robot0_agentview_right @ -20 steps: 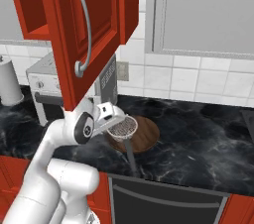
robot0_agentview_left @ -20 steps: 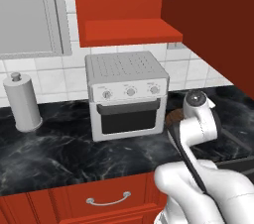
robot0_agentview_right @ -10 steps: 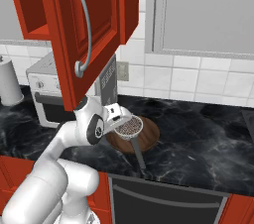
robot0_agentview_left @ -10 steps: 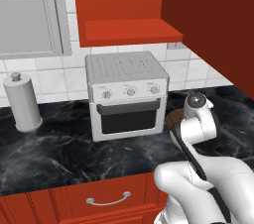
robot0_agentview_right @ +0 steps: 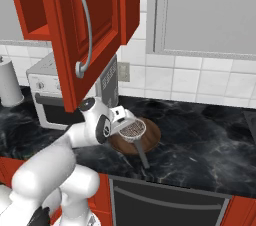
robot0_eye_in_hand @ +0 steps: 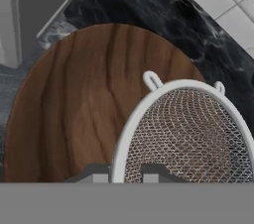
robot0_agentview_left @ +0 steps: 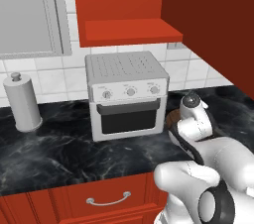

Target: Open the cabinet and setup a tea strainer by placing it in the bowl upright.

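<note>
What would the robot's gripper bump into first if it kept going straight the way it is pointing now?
Most likely the bowl. The gripper, shut on the tea strainer, looks straight down at that wooden dish, so the strainer's mesh would probably touch first. How much gap remains is unclear.

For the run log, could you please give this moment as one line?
cabinet: open | pincer: shut on strainer | strainer: above bowl, not yet released

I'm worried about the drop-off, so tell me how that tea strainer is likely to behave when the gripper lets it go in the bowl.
The tea strainer is thin wire mesh, so it is probably very light and easily nudged. Its rounded basket could rock or tip on the smooth wooden bowl. The long handle, sticking out past the bowl's rim in the right base view, may pull it over sideways once the gripper opens.
</note>
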Tool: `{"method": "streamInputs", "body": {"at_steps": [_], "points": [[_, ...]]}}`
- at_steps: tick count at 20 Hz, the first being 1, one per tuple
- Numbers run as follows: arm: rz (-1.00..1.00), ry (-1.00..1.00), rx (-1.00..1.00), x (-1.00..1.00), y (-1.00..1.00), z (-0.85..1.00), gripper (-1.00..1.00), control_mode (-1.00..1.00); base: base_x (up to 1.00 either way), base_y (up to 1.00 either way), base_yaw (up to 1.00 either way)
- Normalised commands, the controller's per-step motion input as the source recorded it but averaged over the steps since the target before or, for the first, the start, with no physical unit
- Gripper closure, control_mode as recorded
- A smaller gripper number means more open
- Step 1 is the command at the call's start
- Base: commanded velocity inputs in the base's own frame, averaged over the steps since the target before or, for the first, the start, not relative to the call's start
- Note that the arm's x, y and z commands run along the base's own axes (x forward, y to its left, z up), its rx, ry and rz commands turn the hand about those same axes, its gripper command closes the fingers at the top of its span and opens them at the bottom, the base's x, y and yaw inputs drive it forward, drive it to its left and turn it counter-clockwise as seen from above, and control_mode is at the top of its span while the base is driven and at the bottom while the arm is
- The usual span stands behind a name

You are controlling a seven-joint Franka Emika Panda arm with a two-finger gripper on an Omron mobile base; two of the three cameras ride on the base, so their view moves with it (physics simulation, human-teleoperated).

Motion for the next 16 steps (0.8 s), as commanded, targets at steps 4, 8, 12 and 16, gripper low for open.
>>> {"method": "streamInputs", "body": {"at_steps": [4,8,12,16], "points": [[0.0,0.02,0.0,0.28,-0.03,-0.23,1.0,-1.0,0.0,0.0,0.0],[0.0,0.0,0.0,0.27,-0.07,-0.18,1.0,-1.0,0.0,0.0,0.0],[0.0,0.0,0.0,0.26,-0.02,-0.18,1.0,-1.0,0.0,0.0,0.0],[0.0,0.0,0.0,0.23,0.0,-0.28,1.0,-1.0,0.0,0.0,0.0]]}}
